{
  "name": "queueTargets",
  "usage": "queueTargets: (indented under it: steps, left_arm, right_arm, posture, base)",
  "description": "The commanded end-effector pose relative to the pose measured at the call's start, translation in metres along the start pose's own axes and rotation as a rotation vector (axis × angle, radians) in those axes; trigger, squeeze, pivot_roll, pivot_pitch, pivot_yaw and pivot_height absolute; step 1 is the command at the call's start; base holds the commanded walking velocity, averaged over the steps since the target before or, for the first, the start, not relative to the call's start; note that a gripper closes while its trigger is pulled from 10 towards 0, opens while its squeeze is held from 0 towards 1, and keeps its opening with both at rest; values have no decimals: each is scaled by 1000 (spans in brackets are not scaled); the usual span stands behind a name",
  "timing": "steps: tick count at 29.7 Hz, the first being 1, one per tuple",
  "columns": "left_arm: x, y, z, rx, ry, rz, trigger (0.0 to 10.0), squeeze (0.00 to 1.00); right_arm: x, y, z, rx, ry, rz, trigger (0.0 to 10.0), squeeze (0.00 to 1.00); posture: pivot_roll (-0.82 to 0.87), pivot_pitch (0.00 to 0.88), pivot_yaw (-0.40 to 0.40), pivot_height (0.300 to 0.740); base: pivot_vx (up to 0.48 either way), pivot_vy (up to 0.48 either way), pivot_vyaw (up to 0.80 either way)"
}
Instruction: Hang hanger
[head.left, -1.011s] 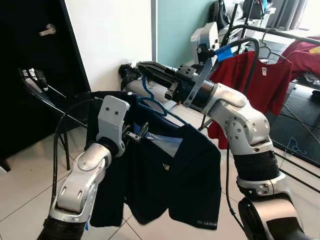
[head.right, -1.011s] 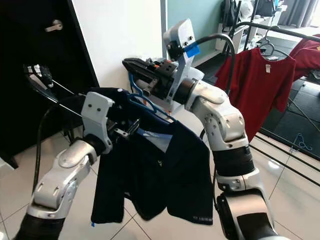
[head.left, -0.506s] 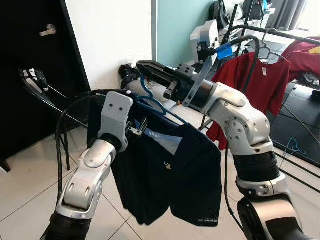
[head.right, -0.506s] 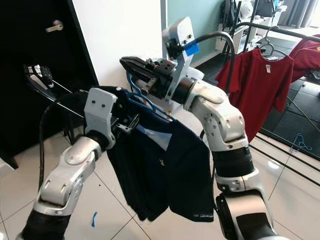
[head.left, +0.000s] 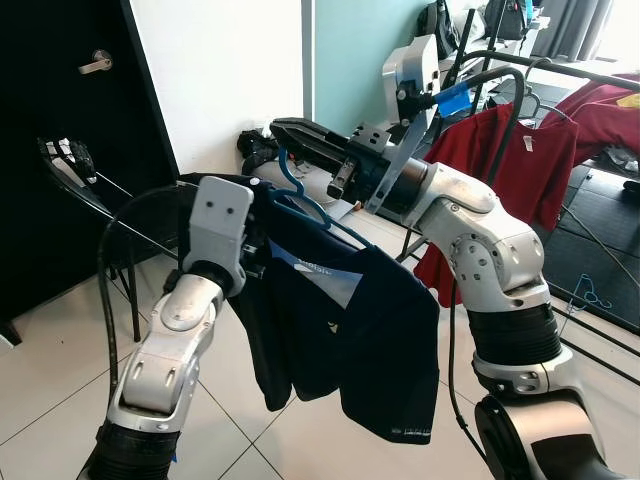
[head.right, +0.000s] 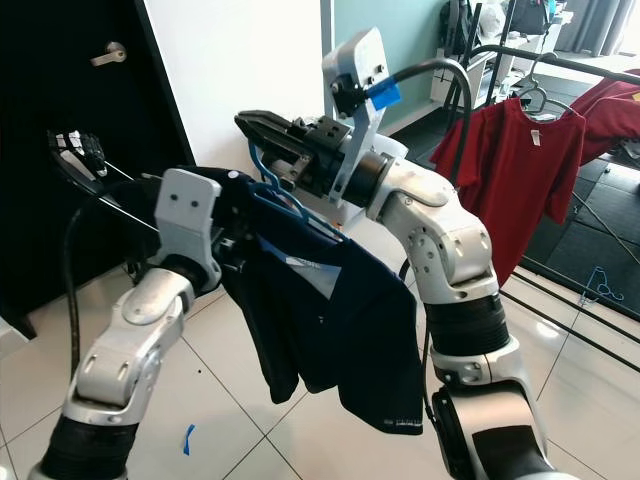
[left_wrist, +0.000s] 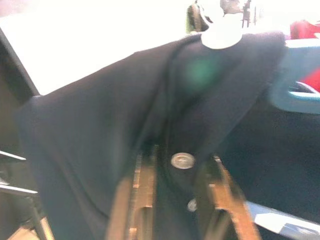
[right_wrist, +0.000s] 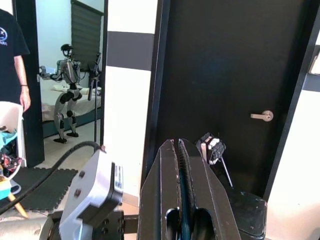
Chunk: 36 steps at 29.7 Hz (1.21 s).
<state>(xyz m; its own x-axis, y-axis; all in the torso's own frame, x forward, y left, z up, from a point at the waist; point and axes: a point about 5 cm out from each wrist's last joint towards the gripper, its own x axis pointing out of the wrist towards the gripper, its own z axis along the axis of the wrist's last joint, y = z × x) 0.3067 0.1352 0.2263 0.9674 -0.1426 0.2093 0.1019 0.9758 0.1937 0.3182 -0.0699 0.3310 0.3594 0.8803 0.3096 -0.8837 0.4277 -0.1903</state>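
Hanger (head.left: 300, 196) with navy shirt (head.left: 350, 340) in right pincer (head.left: 283, 128)

Head views are sharp and evenly daylit, brightest at the far right. Left wrist view is blurry, its white wall (left_wrist: 100, 45) blown out. Right wrist view's crisp, black door (right_wrist: 235, 75) dim.

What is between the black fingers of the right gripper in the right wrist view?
The thin blue hook of the plastic hanger lies clamped between the fingers of the right gripper. The left eye view shows it too, the dark navy shirt hanging below.
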Motion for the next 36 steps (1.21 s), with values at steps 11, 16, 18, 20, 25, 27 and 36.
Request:
queueTargets:
  steps: [11,16,18,20,25,27,36]
  left_arm:
    - [0,12,5,19,-20,47,1882,0]
    - [1,8,13,11,-53,-74,5216,0]
    - [0,6,13,9,-55,-116,6902,0]
    - [-1,5,13,8,-54,-127,6902,0]
    - [-4,3,14,22,-64,-164,10000,1000]
    - [-3,5,16,28,-77,-150,10000,1000]
    - [-1,7,20,33,-90,-135,10000,39]
  right_arm:
    - [0,3,1,-16,12,13,3098,0]
    - [-5,-15,-18,-37,134,-123,2039,0]
    - [-6,-17,-20,-34,145,-142,2000,0]
    - [-6,-18,-20,-32,146,-146,2000,0]
    - [-7,-19,-20,-32,149,-155,1922,0]
    - [-7,-18,-21,-32,157,-156,1922,0]
    - [-6,-16,-29,-40,200,-154,1922,0]
  posture:
    - [-78,0,32,740]
    - [-73,0,29,740]
    - [-71,0,29,740]
    - [-71,0,29,740]
    - [-73,0,30,740]
    - [-72,0,28,740]
    - [-75,0,29,740]
  base:
    - [0,0,0]
    - [0,0,0]
    - [0,0,0]
    - [0,0,0]
    - [0,0,0]
    - [0,0,0]
    - [0,0,0]
